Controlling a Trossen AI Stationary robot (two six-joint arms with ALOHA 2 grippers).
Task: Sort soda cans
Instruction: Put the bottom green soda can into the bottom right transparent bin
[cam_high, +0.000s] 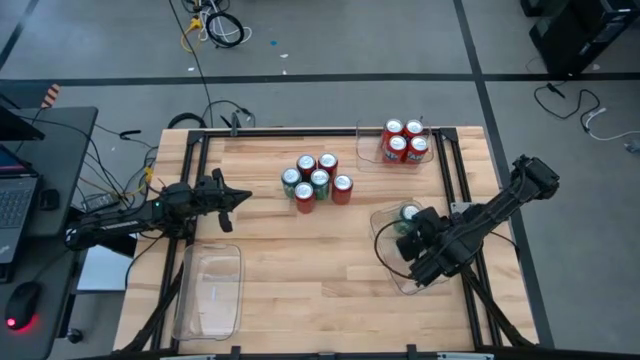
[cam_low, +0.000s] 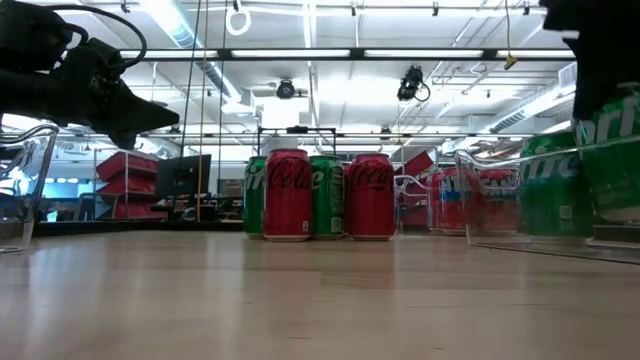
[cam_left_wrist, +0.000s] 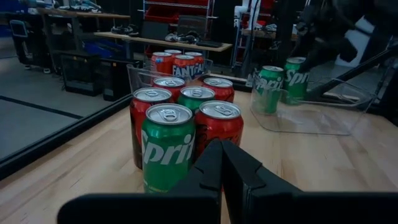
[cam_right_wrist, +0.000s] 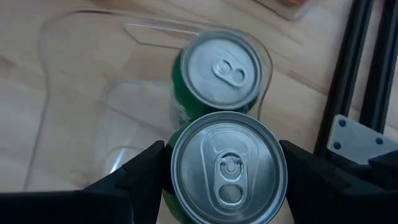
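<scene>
Several soda cans, red and green, stand upright in a cluster (cam_high: 315, 178) at mid-table, also seen in the left wrist view (cam_left_wrist: 180, 124). Several red cans (cam_high: 405, 140) stand in the clear bin at the far right corner. My right gripper (cam_right_wrist: 227, 171) hangs over the clear bin (cam_high: 385, 250) at the right edge, shut on a green can (cam_right_wrist: 229, 168). A second green can (cam_right_wrist: 217, 68) stands on that bin's floor just beyond it. My left gripper (cam_left_wrist: 221, 165) is shut and bare, hovering left of the cluster (cam_high: 235, 197). My right gripper pinches the green can between its two fingers, one on each side of the body just below the silver top (cam_right_wrist: 186, 149). The fingers (cam_right_wrist: 140, 177) come from above, pointing down. The can is tilted inside the bin (cam_low: 612, 150); its base is raised off the floor.
An empty clear bin (cam_high: 210, 290) lies at the near left of the table. Black frame rails (cam_high: 455, 170) run along the table's sides. Bare wood (cam_high: 310, 270) stretches between the cluster and the near edge. A laptop and cables sit beyond the left edge.
</scene>
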